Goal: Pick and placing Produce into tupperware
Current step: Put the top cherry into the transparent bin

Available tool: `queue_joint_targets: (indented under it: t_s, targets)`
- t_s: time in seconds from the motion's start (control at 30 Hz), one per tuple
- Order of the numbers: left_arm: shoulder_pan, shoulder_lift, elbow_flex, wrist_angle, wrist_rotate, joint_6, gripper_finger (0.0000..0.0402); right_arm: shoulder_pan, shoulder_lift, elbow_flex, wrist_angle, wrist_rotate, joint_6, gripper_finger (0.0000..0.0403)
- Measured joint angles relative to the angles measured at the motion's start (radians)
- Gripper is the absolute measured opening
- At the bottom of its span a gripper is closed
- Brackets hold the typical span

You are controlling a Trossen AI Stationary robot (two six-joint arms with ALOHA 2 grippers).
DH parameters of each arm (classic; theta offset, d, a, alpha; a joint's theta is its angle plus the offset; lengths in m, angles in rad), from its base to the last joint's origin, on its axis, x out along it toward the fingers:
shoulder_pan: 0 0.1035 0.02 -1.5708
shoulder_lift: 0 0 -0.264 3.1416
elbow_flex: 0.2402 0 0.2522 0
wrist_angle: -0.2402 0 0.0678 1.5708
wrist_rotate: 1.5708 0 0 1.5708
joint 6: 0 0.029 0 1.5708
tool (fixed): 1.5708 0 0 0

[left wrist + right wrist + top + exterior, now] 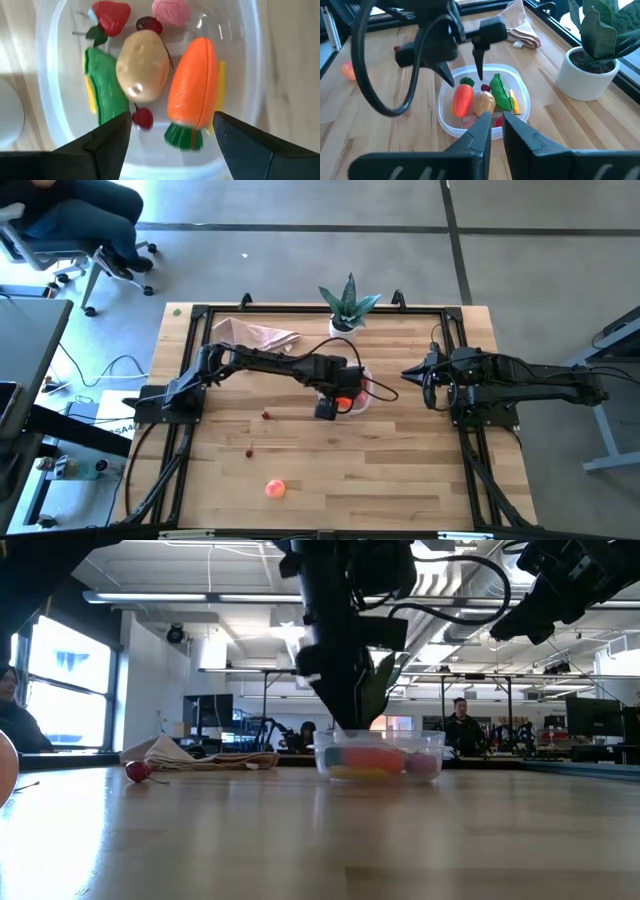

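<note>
We see the tupperware [482,102], a clear shallow tub with rounded corners, sitting near the middle of the table [400,480], just in front of the white potted plant [347,305]. The left pincer [172,132] hangs directly over it with its fingers spread wide and holding nothing. Its wrist view shows the contents best: one orange carrot [192,102] with a green stub, one tan potato [142,65], one green pod [105,92], one red strawberry [110,16], one pink piece [171,10], two small dark-red cherries [142,118] and what look like two yellow strips [220,82] along the sides, though they are mostly hidden. The high view shows what lies outside: one pink-orange peach [275,489] near the front edge and two tiny red pieces [265,415] left of the tub. The right pincer [495,117] waits at the table's right side, its fingers nearly together and empty.
</note>
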Motion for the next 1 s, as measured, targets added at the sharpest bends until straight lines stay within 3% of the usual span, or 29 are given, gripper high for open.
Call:
queue_joint_targets:
  t_s: [0.43,0.5,0.77,0.87,1.0]
  targets:
    - [0.000,0.000,0.477,-0.615,0.204,-0.148,0.0234,0.000,0.000,0.000,0.000,0.000,0.000,0.0035]
    - [0.000,-0.003,0.517,-0.649,0.212,-0.172,0.0228,0.000,0.000,0.000,0.000,0.000,0.000,0.0035]
    - [0.000,-0.125,0.428,-0.644,0.227,-0.206,0.0211,0.000,0.000,0.000,-0.001,0.000,0.000,0.0035]
    - [0.000,-0.196,0.321,-0.643,0.186,-0.238,0.0209,0.000,0.000,0.000,0.000,0.000,0.000,0.0035]
    - [0.001,-0.330,0.079,-0.590,0.173,-0.287,0.0209,0.000,0.000,0.000,0.000,0.000,0.000,0.0035]
